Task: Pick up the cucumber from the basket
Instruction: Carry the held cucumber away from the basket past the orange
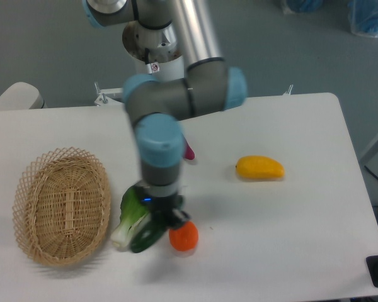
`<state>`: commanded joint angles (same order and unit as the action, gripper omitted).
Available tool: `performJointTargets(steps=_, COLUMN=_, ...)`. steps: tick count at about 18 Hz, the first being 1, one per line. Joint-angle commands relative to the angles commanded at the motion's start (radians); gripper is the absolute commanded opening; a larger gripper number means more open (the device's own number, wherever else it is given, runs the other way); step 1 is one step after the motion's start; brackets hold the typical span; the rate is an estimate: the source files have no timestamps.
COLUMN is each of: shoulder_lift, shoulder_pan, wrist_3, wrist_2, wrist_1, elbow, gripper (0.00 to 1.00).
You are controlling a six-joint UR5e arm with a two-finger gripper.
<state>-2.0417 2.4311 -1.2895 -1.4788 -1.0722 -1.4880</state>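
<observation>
Green cucumber (146, 235) seems clamped in my gripper (166, 219), well right of the empty basket (25, 195); pickup done.

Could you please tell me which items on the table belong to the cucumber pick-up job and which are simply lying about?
Part of the job:
- dark green glossy cucumber, held in the hand
- oval tan wicker basket, with nothing in it

Just lying about:
- leafy green-and-white bok choy
- round orange fruit
- yellow mango-shaped fruit
- purple oblong vegetable, mostly hidden by the arm
</observation>
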Motion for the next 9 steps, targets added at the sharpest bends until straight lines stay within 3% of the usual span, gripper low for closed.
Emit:
performJointTargets(steps=4, shoulder_lift=-0.061, shoulder_pan=0.086, wrist_3=-0.158, wrist_2=0.0, wrist_1=-0.067, elbow=0.093, gripper=0.0)
performJointTargets(steps=7, shoulder_lift=-0.113, shoulder_pan=0.104, wrist_3=-0.182, wrist_2=-0.012, wrist_1=-0.126, elbow=0.179, gripper=0.0)
performJointTargets(steps=9, shoulder_lift=-0.146, shoulder_pan=0.108, wrist_3=-0.185, wrist_2=-0.061, wrist_1=-0.135, elbow=0.218, gripper=0.0)
